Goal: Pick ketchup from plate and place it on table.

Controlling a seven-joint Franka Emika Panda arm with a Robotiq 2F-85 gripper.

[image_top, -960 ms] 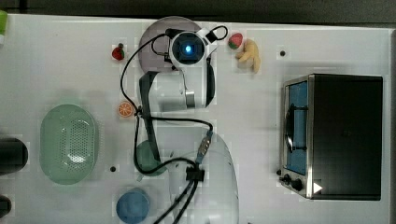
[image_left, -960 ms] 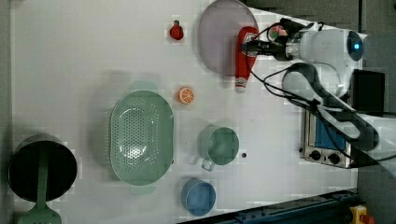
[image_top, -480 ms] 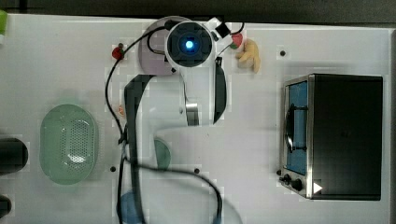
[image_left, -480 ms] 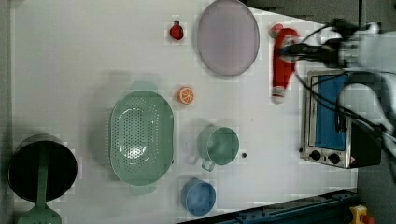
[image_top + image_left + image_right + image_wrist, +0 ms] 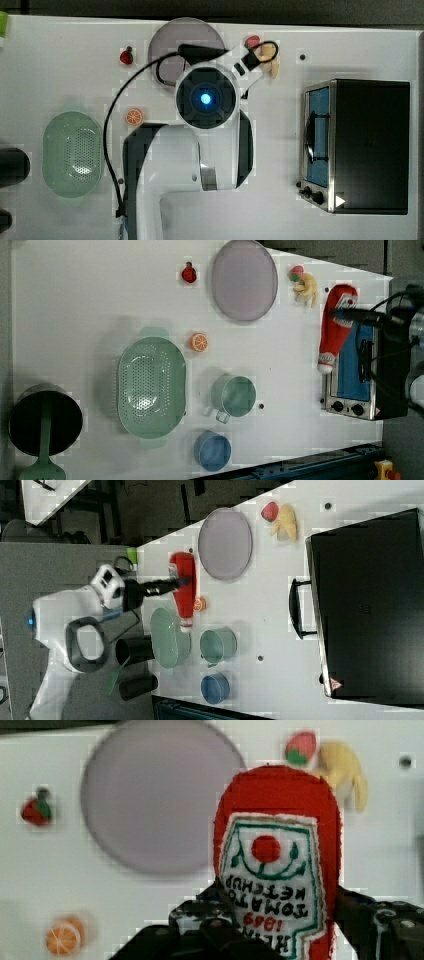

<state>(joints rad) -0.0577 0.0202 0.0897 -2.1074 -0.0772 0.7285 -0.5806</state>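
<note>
Carry step in hand: ketchup (image 5: 335, 326) lifted clear of plate (image 5: 244, 280), not yet set down.

Jaws clamped on the bottle's red body, held above the worktop (image 5: 90, 300), apart from the plate. Called next for lowering onto bare worktop, then release.

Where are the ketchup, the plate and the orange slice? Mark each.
ketchup (image 5: 336, 322): left view, red body.
plate (image 5: 244, 280): left view, bare centre.
orange slice (image 5: 199, 342): left view, its face.
</note>
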